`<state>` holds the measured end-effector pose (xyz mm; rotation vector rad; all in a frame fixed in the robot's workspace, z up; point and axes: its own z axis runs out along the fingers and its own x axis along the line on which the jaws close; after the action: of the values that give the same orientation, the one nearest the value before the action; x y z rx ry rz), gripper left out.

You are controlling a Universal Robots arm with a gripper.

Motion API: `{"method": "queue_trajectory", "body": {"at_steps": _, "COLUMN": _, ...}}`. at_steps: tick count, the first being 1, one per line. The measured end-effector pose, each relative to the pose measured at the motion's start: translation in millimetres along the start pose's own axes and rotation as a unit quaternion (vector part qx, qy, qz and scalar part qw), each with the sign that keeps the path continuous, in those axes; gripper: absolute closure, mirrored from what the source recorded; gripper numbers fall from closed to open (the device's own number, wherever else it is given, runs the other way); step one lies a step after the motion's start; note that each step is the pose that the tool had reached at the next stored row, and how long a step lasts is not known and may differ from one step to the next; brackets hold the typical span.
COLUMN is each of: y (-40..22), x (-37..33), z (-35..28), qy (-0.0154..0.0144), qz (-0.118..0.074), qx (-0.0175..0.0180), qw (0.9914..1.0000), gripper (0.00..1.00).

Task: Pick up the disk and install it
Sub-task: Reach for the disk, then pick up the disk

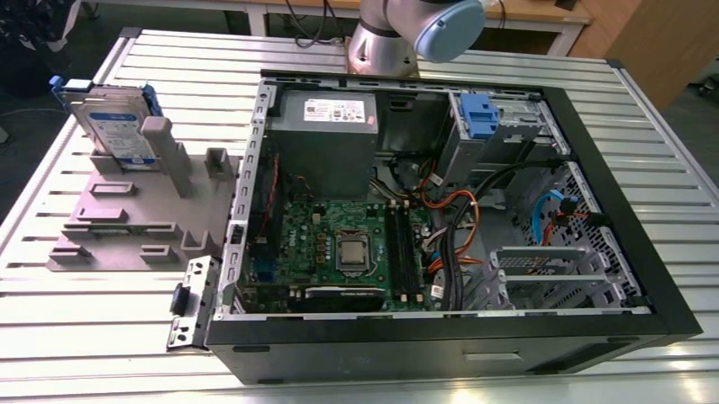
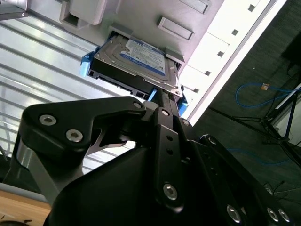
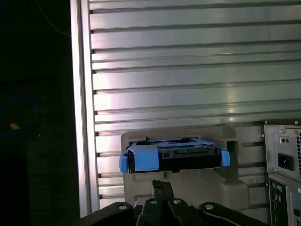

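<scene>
Standing on edge in a slot of the grey plastic fixture (image 1: 135,219), the disk (image 1: 113,126) is at the exterior view's left. The fixture rests on the slatted metal table (image 1: 90,337), just beside the open computer case (image 1: 450,341). Inside the case lie a green motherboard (image 1: 337,244), a grey power supply (image 1: 326,139), orange cables (image 1: 460,206) and a drive cage (image 1: 506,126) with a blue latch (image 1: 477,114). In the first wrist view the gripper (image 3: 162,186) points at the disk's blue-framed edge, apparently just short of it. It is pressed together, with nothing in it.
</scene>
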<state>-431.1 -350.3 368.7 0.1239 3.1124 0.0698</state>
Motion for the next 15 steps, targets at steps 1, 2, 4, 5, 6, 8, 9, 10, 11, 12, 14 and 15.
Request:
{"method": "queue_trajectory", "body": {"at_steps": 1, "y": 0.0, "x": 0.0, "z": 0.0, "qy": 0.0, "qz": 0.0, "qx": 0.0, "qw": 1.0, "gripper": 0.89}}
{"method": "queue_trajectory", "body": {"at_steps": 2, "y": 0.0, "x": 0.2, "z": 0.2, "qy": 0.0, "qz": 0.0, "qx": 0.0, "qw": 1.0, "gripper": 0.89}}
{"method": "queue_trajectory", "body": {"at_steps": 4, "y": 0.0, "x": 0.3, "z": 0.3, "qy": 0.0, "qz": 0.0, "qx": 0.0, "qw": 1.0, "gripper": 0.89}}
{"method": "queue_trajectory", "body": {"at_steps": 5, "y": 0.0, "x": 0.3, "z": 0.3, "qy": 0.0, "qz": 0.0, "qx": 0.0, "qw": 1.0, "gripper": 0.89}}
{"method": "queue_trajectory", "body": {"at_steps": 6, "y": 0.0, "x": 0.3, "z": 0.3, "qy": 0.0, "qz": -0.001, "qx": 0.0, "qw": 1.0, "gripper": 0.89}}
{"method": "queue_trajectory", "body": {"at_steps": 8, "y": 0.0, "x": 0.3, "z": 0.3, "qy": 0.0001, "qz": -0.002, "qx": 0.0, "qw": 1.0, "gripper": 0.89}}
{"method": "queue_trajectory", "body": {"at_steps": 9, "y": 0.0, "x": 0.3, "z": 0.3, "qy": 0.0001, "qz": -0.003, "qx": -0.0001, "qw": 1.0, "gripper": 0.89}}
{"method": "queue_trajectory", "body": {"at_steps": 10, "y": 0.0, "x": 0.3, "z": 0.3, "qy": 0.0002, "qz": -0.004, "qx": -0.0001, "qw": 0.99999, "gripper": 0.89}}
{"method": "queue_trajectory", "body": {"at_steps": 11, "y": 0.0, "x": 0.3, "z": 0.3, "qy": 0.0002, "qz": -0.005, "qx": -0.0001, "qw": 0.99999, "gripper": 0.89}}
{"method": "queue_trajectory", "body": {"at_steps": 12, "y": 0.0, "x": 0.3, "z": 0.3, "qy": 0.0002, "qz": -0.005, "qx": -0.0001, "qw": 0.99999, "gripper": 0.89}}
{"method": "queue_trajectory", "body": {"at_steps": 14, "y": 0.0, "x": 0.3, "z": 0.3, "qy": 0.0003, "qz": -0.007, "qx": -0.0002, "qw": 0.99998, "gripper": 0.89}}
{"method": "queue_trajectory", "body": {"at_steps": 15, "y": 0.0, "x": 0.3, "z": 0.3, "qy": 0.0003, "qz": -0.008, "qx": -0.0002, "qw": 0.99997, "gripper": 0.89}}
